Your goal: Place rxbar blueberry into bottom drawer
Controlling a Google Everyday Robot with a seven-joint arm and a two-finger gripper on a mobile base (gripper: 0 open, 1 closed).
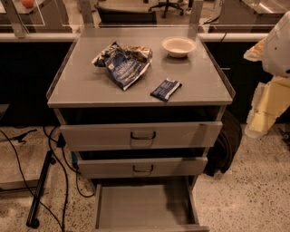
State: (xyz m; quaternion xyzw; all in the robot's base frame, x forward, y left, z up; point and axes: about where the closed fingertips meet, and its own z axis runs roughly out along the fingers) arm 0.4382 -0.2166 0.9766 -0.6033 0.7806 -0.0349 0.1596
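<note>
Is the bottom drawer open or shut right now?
Open: the bottom drawer is pulled out, grey floor showing. The gripper hangs at the right edge.

Speckled terrazzo floor; black cables at left; glass partition behind; office chair beyond; dim warm light.

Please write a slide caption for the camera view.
Blue snack bar lies on cabinet top near chip bag and bowl; bottom drawer open; gripper at right edge.

Office lab: desk chair, glass partitions; claw at right edge.
</note>
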